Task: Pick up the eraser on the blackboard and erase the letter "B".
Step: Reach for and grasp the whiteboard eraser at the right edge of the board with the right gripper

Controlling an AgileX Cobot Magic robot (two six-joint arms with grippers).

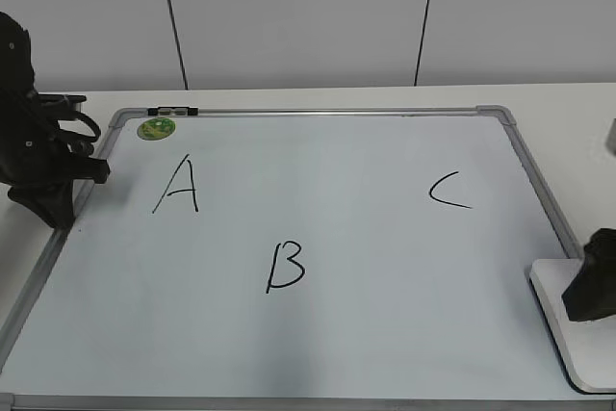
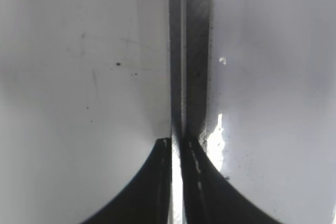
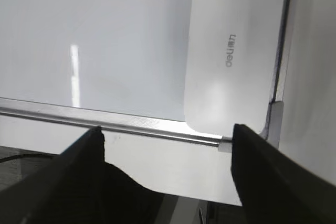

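Whiteboard-side, right end effector (image 3: 168, 145) hovers spread above eraser (image 3: 233, 51).

Lab-like test bench: bare white panelled wall (image 1: 308, 16), white table (image 1: 558, 98), flat-lying blackboard (image 1: 318, 113).

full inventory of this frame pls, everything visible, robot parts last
blackboard: 1, white surface with silver-grey frame, flat on the table, fills most of the exterior view
letter "A": 1, black, upper left of the board
letter "B": 1, black, lower middle of the board
letter "C": 1, black, right side of the board
eraser: 1, white, lower right corner of the board
magnet: 1, green, round, top left corner of the board
marker: 1, dark, on the top frame near the magnet
table: 1, white, under the board
left claw: 1, black, shut, over the left frame
right claw: 1, black, open, by the eraser
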